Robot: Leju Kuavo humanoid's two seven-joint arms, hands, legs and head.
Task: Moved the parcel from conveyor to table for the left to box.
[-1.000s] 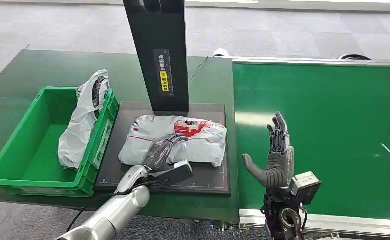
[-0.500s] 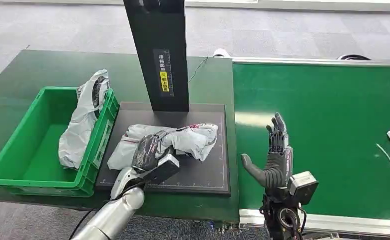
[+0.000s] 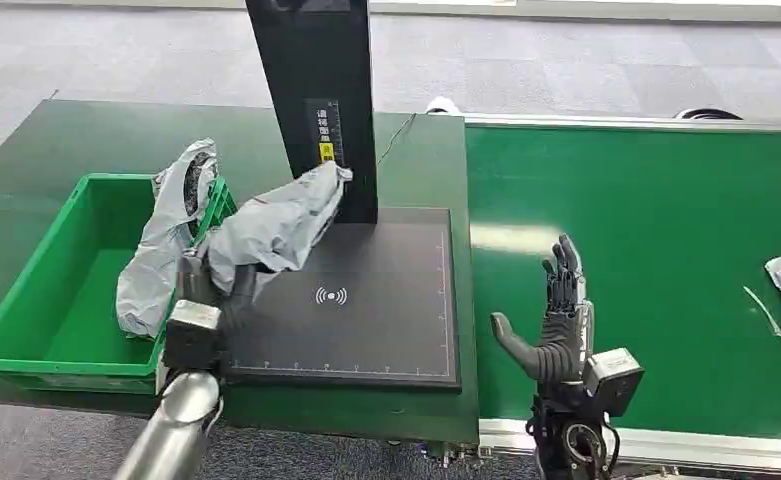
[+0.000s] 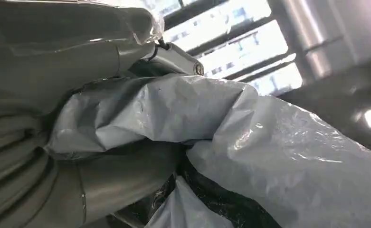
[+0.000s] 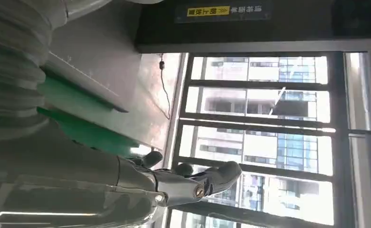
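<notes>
The grey parcel hangs in the air from the left robot hand, which grips its lower end, between the black scan pad and the green box. To do it well, I think the hand should bring the loose bag fully over the box wall before releasing, because another bag already leans there. The right robot hand waits over the conveyor, fingers spread, holding nothing.

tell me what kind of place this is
Probably a parcel sorting or packing station, perhaps a test cell in an office building. A green conveyor belt runs beside a table with a black scanning pad, and a green crate holds a bagged parcel.
</notes>
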